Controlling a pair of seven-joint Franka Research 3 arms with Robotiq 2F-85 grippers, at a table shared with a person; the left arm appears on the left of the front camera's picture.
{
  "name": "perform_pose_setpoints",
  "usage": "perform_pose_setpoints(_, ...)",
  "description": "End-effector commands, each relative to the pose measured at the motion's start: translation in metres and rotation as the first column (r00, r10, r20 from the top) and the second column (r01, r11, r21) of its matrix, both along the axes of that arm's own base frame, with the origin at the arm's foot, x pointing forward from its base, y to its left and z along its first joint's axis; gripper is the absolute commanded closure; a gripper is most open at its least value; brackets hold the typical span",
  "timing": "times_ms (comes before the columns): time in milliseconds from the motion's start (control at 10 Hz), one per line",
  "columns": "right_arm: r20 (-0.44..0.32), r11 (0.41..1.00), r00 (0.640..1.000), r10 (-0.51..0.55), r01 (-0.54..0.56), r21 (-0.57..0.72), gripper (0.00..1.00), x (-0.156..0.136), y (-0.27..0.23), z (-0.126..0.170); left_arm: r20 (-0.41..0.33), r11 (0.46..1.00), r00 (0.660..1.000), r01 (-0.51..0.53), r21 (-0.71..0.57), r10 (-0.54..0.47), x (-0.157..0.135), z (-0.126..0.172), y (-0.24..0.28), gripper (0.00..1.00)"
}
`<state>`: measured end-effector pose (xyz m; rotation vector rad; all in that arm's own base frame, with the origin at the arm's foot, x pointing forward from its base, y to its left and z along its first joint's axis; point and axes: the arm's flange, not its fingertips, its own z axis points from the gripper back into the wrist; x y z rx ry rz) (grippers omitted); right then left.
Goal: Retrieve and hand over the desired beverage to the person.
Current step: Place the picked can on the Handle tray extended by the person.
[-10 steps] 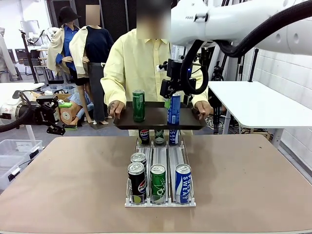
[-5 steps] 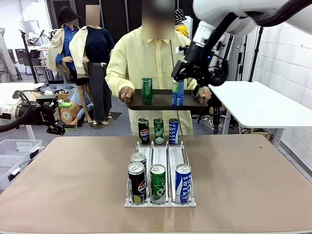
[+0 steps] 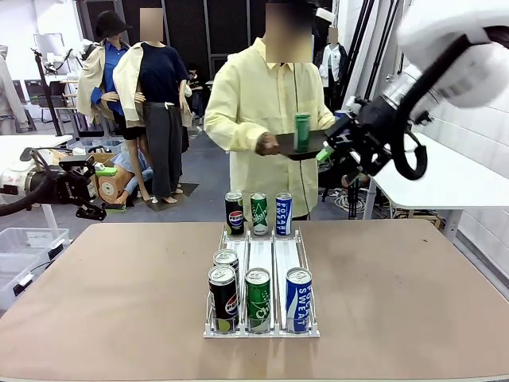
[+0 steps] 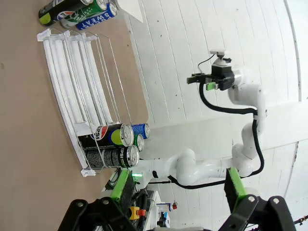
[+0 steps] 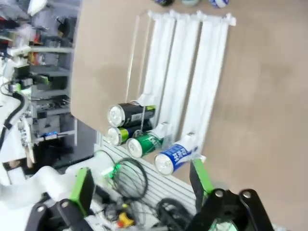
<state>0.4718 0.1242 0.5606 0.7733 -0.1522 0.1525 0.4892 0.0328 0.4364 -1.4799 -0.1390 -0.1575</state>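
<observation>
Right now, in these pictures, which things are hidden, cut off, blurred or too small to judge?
- Front view: the tray is partly covered by the right gripper; whether a second can stands behind it cannot be told.
- Front view: the green can on the tray is too small to read.
- Right wrist view: the far cans are cut by the top edge, and the picture is blurred.
- Left wrist view: the far cans are cut by the top edge.
</observation>
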Motion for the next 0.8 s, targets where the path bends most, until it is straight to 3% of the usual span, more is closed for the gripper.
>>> perform_pose_setpoints(0, 0.052, 0.980, 0.998, -0.035, 0.024, 0.195, 0.00, -0.022, -0.040, -0.028, 0.005, 1.000, 1.000, -0.001, 0.000, 0.001, -0.001, 0.002, 0.001, 0.00)
perform_pose_setpoints(200, 0.024, 0.954, 0.998, -0.054, 0.044, 0.295, 0.00, -0.015, -0.082, -0.052, 0.005, 1.000, 1.000, -0.001, 0.000, 0.001, -0.001, 0.002, 0.001, 0.00)
perform_pose_setpoints(500, 0.042, 0.911, 0.998, -0.045, 0.024, 0.412, 0.00, -0.006, -0.126, -0.078, 0.005, 1.000, 1.000, -0.001, 0.000, 0.001, -0.001, 0.002, 0.001, 0.00)
perform_pose_setpoints(700, 0.055, 0.854, 0.998, -0.044, 0.009, 0.520, 0.00, -0.019, -0.143, -0.098, 0.005, 1.000, 1.000, -0.001, 0.000, 0.001, -0.001, 0.002, 0.001, 0.00)
